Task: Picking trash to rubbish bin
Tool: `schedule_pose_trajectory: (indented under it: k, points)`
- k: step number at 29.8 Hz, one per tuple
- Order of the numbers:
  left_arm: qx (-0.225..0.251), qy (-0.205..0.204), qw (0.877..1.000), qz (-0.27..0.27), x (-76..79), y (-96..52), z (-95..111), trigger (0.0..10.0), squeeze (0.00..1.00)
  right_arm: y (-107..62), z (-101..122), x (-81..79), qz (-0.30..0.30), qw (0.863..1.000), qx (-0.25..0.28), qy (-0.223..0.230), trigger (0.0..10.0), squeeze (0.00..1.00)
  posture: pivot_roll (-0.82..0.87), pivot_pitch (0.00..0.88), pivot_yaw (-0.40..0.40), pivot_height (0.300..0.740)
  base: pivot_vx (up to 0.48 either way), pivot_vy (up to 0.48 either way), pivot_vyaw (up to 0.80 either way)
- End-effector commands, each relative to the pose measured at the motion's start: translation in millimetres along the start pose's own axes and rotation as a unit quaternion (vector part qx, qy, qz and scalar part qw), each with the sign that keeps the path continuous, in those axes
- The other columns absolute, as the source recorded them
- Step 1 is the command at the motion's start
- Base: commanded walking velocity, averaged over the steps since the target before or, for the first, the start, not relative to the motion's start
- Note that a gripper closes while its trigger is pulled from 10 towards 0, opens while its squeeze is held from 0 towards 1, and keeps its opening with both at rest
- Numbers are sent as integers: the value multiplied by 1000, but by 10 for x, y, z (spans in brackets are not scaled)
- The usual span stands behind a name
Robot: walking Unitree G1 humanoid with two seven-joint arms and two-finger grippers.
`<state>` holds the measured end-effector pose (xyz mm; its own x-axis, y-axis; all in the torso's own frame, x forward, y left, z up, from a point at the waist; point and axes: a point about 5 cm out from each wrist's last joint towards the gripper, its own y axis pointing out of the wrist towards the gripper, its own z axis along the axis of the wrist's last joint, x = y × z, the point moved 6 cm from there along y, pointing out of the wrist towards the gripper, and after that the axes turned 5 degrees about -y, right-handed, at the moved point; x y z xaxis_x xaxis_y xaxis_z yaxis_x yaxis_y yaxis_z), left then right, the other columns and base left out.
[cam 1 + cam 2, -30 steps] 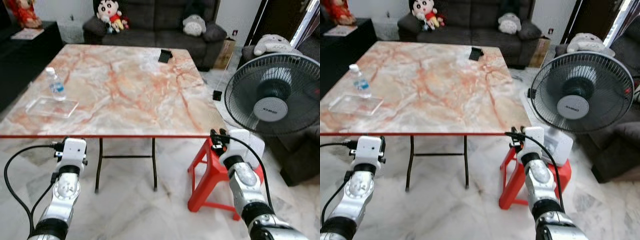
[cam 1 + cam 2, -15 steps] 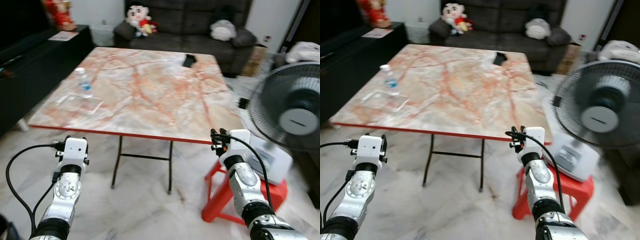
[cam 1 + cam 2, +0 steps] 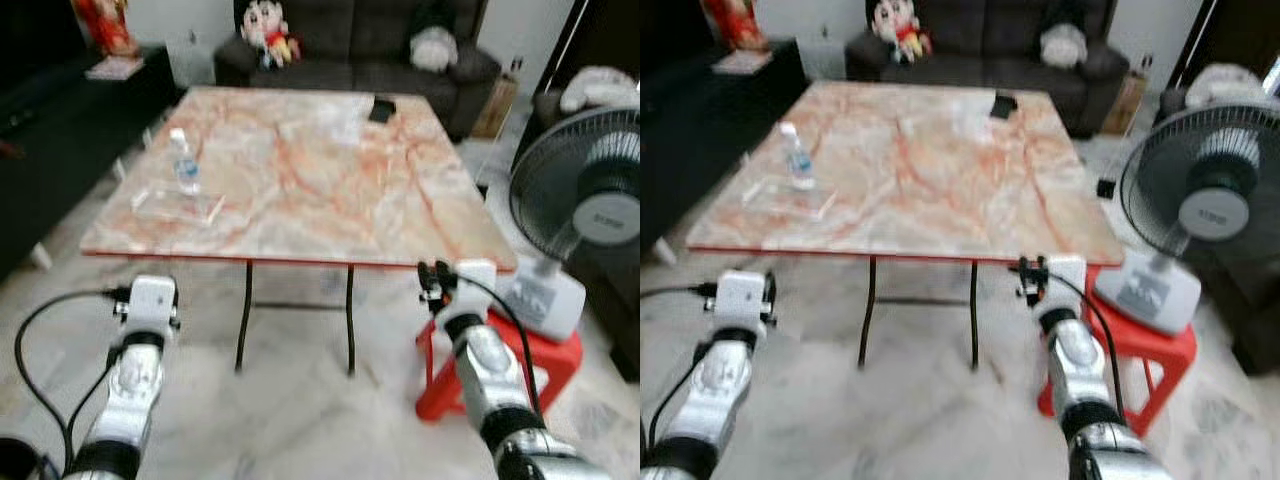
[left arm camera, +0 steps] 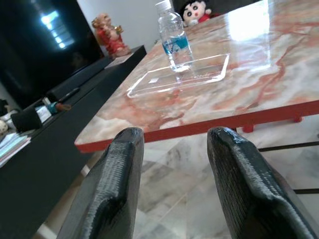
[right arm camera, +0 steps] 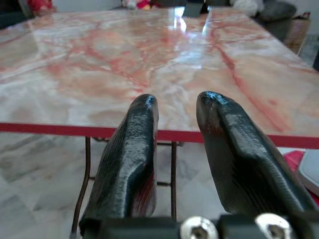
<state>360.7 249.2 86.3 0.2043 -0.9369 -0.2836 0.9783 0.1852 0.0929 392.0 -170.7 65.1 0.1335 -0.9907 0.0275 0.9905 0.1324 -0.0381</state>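
Pink-veined marble covers the folding table that stands ahead of the robot on a pale marble floor. In the left eye view, a clear plastic water bottle stands upright near the table's left edge, touching the far side of a flat clear plastic tray that lies towards the near left corner. A small dark object sits at the far right of the tabletop; it is too blurred to name. Beyond the table is a dark sofa with a cartoon plush doll on it. To the right, a standing fan rests on a red plastic stool. The left gripper and the right gripper are both held low in front of the table's near edge, well apart from the bottle.

The right eye view shows the same layout, slightly blurred.

In the left wrist view, the two black fingers are spread apart with nothing between them, pointing at the table's red edge; bottle and tray lie beyond on the tabletop.

In the right wrist view, the fingers stand a little apart, holding nothing, aimed at the near edge of the table.
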Motion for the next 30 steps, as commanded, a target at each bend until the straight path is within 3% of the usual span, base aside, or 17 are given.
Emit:
schedule_pose_trajectory:
  k: [1,18,30]
  points:
    - [0,9,1000,3,-62,13,12,10000,0,32,39,-57,6,1000,5,4,10000,0,1,0,-54,740,0,398,-800]
    - [7,8,1000,-1,-55,49,77,10000,0,37,55,-75,6,1000,9,5,10000,0,6,0,-52,740,0,392,0]
    - [25,1,999,-37,141,92,221,10000,0,103,187,-142,14,999,29,11,10000,0,9,0,-52,740,0,0,0]
